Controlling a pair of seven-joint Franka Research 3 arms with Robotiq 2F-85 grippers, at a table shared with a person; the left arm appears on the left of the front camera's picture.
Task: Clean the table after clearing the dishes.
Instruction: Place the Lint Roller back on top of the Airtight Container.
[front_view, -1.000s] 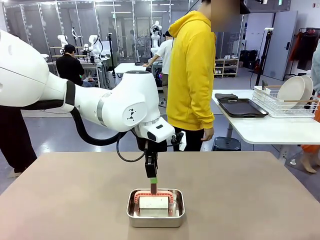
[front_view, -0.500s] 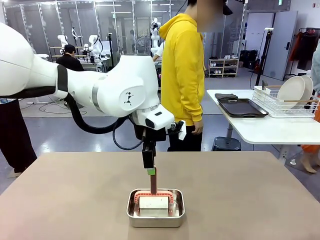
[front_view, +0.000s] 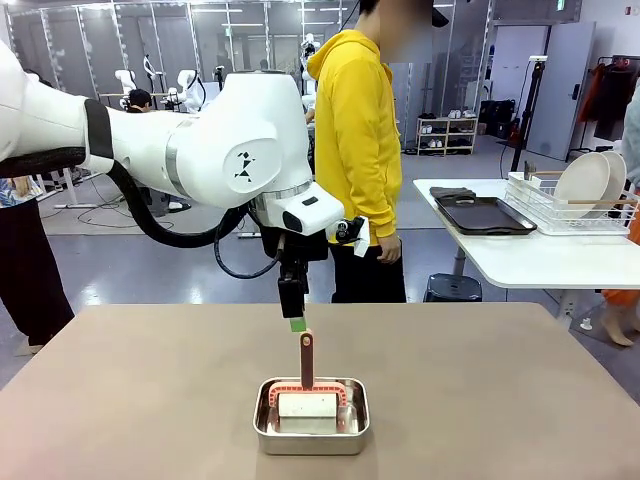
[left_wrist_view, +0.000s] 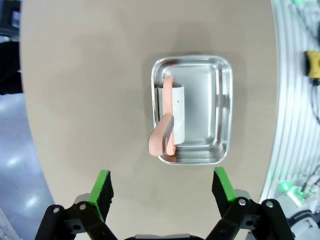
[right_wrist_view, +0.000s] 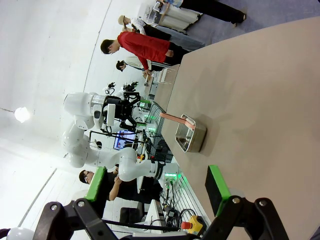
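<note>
The taupe table (front_view: 150, 400) carries a small steel pan (front_view: 311, 428) near its front middle. In the pan rests a cleaning tool (front_view: 307, 362) with a white block and a salmon handle that stands upright. My left gripper (front_view: 297, 322) hangs just above the handle tip, apart from it. In the left wrist view the left gripper (left_wrist_view: 162, 192) is open, with the pan (left_wrist_view: 220, 110) and the tool (left_wrist_view: 162, 141) below. The right gripper (right_wrist_view: 156, 187) is open over the table, far from the pan (right_wrist_view: 190, 134). White plates (front_view: 585, 183) and a dark tray (front_view: 487, 215) sit on the white side table.
A person in a yellow hoodie (front_view: 358, 150) stands at the table's far edge. The white side table (front_view: 540, 262) at the right holds a wire dish rack (front_view: 570, 212). Bare tabletop spreads on both sides of the pan.
My left gripper has let go of the tool's handle, opened and risen above it. The tool stays standing in the pan. The person has shifted slightly to the left.
</note>
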